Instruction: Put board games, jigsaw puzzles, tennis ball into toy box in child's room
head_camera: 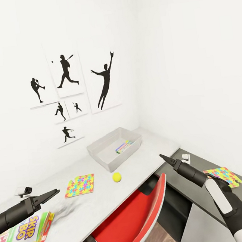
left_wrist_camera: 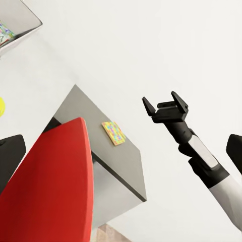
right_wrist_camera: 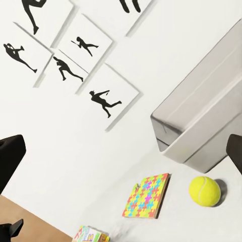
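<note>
Holding one colourful flat box, the toy box (head_camera: 102, 153) sits far on the table (head_camera: 146, 148); the tennis ball (head_camera: 117, 177) lies just nearer. Right gripper (left_wrist_camera: 165, 103) hovers empty, jaws apart; left gripper (head_camera: 54, 192): also empty, jaws apart.

Reads "SKIP BO" in purple letters on the flat box (head_camera: 26, 231) at lower left of the head view, lying on the table (head_camera: 146, 142). No other legible text anywhere.

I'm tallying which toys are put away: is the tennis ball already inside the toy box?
No: the tennis ball lies on the table just outside the toy box, near its front corner.
</note>
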### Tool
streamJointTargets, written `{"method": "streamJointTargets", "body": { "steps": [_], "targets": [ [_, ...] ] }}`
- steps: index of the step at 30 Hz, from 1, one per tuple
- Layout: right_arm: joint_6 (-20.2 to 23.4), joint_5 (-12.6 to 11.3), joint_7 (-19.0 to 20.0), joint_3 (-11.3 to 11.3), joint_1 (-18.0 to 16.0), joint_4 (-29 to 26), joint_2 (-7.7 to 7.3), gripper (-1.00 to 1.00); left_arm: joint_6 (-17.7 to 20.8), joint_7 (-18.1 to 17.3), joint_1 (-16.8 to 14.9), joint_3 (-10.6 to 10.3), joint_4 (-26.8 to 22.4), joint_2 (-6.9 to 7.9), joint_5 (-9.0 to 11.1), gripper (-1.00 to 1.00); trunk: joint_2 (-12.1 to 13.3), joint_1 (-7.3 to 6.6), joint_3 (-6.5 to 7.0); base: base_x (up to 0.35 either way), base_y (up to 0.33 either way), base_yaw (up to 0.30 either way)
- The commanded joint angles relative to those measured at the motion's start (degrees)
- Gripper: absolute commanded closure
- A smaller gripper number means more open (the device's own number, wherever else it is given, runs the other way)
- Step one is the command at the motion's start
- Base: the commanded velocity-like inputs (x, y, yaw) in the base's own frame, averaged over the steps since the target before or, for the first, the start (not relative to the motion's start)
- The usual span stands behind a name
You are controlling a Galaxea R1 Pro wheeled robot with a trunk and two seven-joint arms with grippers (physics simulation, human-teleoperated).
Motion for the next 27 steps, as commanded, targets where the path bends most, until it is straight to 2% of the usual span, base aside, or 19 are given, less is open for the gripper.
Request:
{"method": "streamJointTargets", "body": {
  "steps": [1, 10, 16, 27],
  "targets": [
    [0.4, -0.4, 0.0, 0.0, -0.1, 0.0, -0.03, -1.00, 0.6, -0.3, 0.0, 0.0, 0.0, 0.00, -0.1, -1.00, -0.1, 0.04, -0.13, -0.001, 0.000, -0.001],
    [0.4, -0.4, 0.0, -0.1, -0.1, 0.2, -0.04, -1.00, 0.6, -0.3, 0.0, -0.1, 0.0, -0.01, -0.1, -1.00, -0.1, 0.04, -0.13, -0.055, 0.045, 0.000],
    [0.5, -0.4, 0.0, -1.8, -0.1, 0.7, -0.01, -1.00, 0.6, -0.3, -0.1, -0.2, 0.0, -0.02, -0.1, -1.00, -0.1, 0.04, -0.13, -0.034, 0.055, -0.005],
    [0.5, -0.4, 0.0, -2.7, -0.1, 1.5, 0.07, -1.00, 0.6, -0.3, 0.0, -0.1, 0.0, -0.01, -0.1, -1.00, -0.1, 0.04, -0.13, -0.002, 0.004, -0.224]
  ]
}}
